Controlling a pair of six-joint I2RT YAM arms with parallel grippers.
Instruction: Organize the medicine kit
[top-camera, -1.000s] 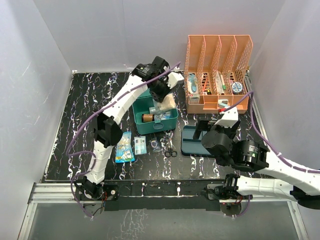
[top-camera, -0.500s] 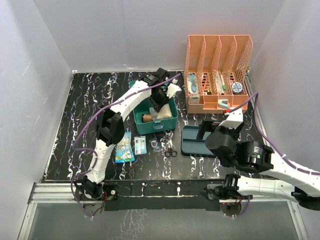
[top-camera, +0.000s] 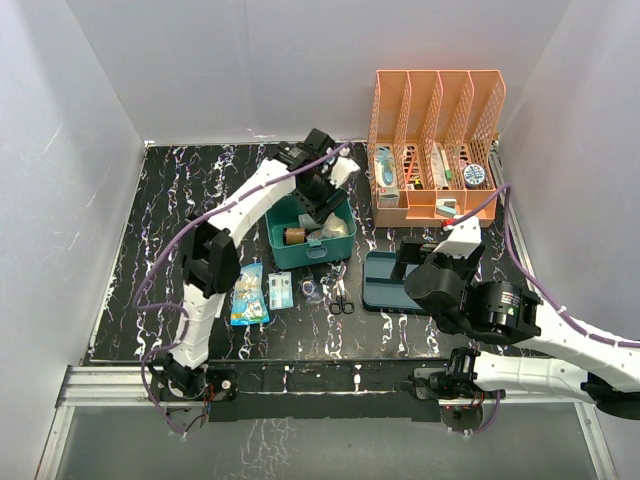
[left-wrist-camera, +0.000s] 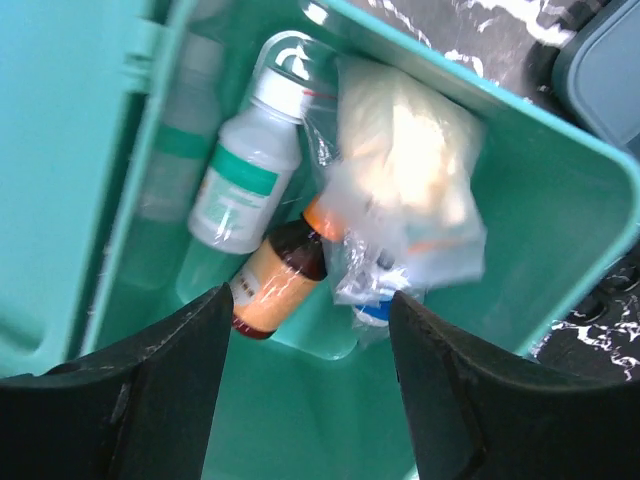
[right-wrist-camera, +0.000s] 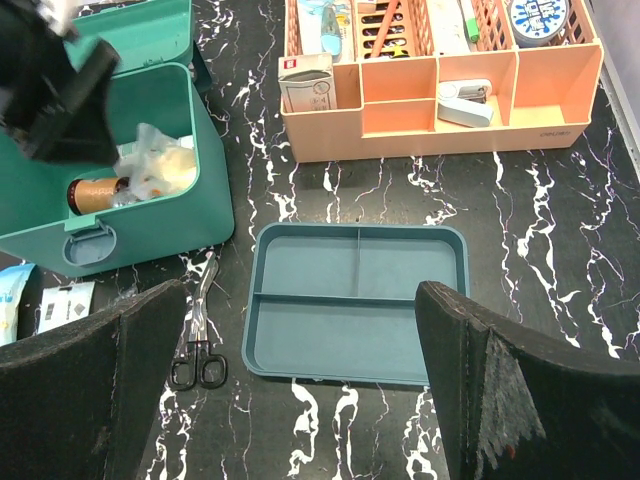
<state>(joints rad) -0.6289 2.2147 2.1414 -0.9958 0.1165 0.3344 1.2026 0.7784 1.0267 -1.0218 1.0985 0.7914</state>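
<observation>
The medicine kit is a teal box standing open at mid-table, its lid tipped back. Inside lie a white bottle with a green label, a brown bottle and a clear plastic bag of supplies. My left gripper hangs open just over the box interior, and the bag rests beyond its fingertips, free of them. My right gripper is wide open above a flat blue-grey compartment tray, holding nothing.
Black-handled scissors lie between the kit and the tray. Blue and white packets sit on the table in front of the kit. An orange mesh rack with supplies stands at the back right. White walls enclose the table.
My left gripper carried the plastic bag down into the kit and opened, leaving the bag inside. My right arm shifted only slightly over the tray.
</observation>
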